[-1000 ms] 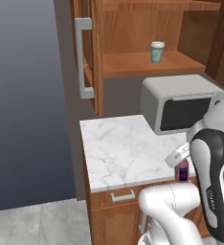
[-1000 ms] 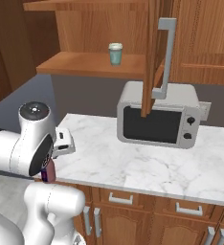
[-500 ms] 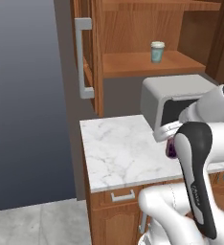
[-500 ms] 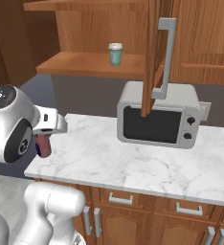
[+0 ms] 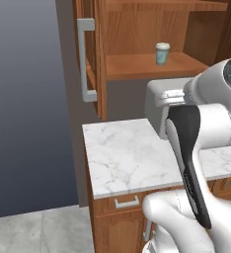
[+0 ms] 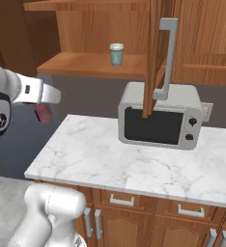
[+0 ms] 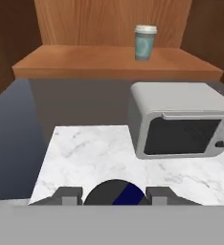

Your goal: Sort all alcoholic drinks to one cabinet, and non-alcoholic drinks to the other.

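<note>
Taking the microwave point(image 6: 159, 115) as the landmark: well to its left, out past the left edge of the marble tabletop point(image 6: 110, 157), the white arm is reaching level across the right base view, and the tool point(image 7: 114, 195) at its end is gripping the short dark purple bottle point(image 6: 43, 114), which is hanging in the air above and beyond that left tabletop edge, touching nothing else. In the hand view the bottle's dark rounded top point(image 7: 115, 193) is sitting between the two finger tips point(image 7: 68, 195), with the jaws closed against its sides. Between the bottle and the microwave the tabletop is lying bare, giving wide open marble for moving, and its front edge is running above a row of drawers point(image 6: 119, 200). Above and slightly left of the microwave, the wooden shelf point(image 6: 86, 65) of the open cabinet is carrying the pale teal cup point(image 6: 116, 54) with its whitish lid, standing upright near the shelf's middle with free board on both sides. Just above the microwave's top, the open cabinet door point(image 6: 153, 58) is standing edge-on with its grey handle point(image 6: 166, 58) jutting toward the right, narrowing the room over the microwave. In the left base view the arm's dark-banded link point(image 5: 189, 158) is rising in front of the microwave point(image 5: 159, 106).
</note>
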